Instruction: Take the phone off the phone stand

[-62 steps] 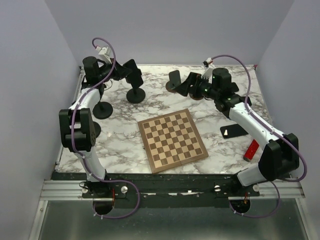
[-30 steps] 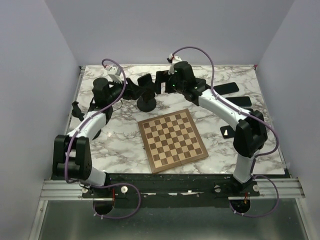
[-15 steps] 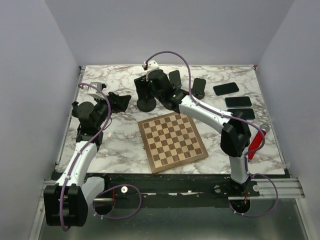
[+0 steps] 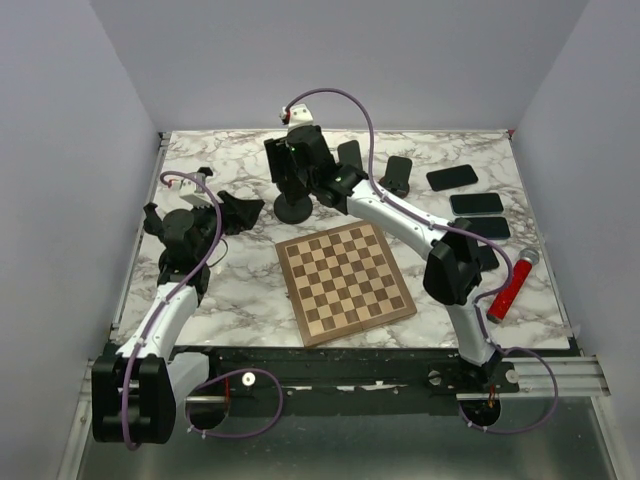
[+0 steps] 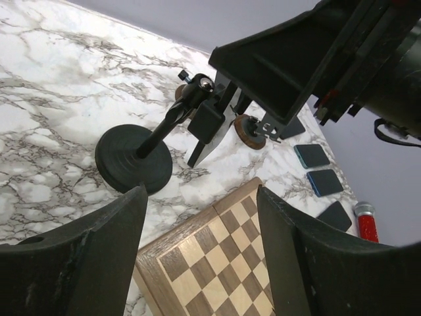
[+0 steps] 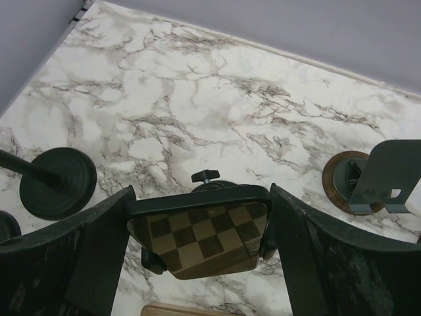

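**PHONE REMOVAL: RIGHT PINCER CLOSING ON THE PHONE**

**Change since the earlier frame.** Compared with half a second ago, the right arm's elbow has swung slightly inward. Its wrist has settled over the phone stand toward the rear of the bench. The left arm has barely shifted and stays on the left side.

**Position.** The phone sits tilted in the holder at the top of the stand. Its glossy face mirrors the chessboard. It has not yet been lifted out.

**Pincer state.**
- Right pincer: the jaws straddle the phone and are closing on both of its side edges, so it is not yet grasping the phone.
- Left pincer: released, with nothing between the jaws. It points at the stand from the left and is clear of it.

**Handling (judgement).**
- The phone is probably a stiff, flat slab, fairly light, with a smooth and slippery glass face that would crack if dropped.
- Hold it by the two opposite edges, and never by the glass.
- Grip firmly enough that it cannot slide out as the holder lets go.
- Draw it up and out along the line of the holder, without twisting.
- The stand has a thin stem on a small round foot, so it is likely top-heavy. A pull to the side may tip or drag it.
- The free left pincer could steady the foot if the holder grips tightly.
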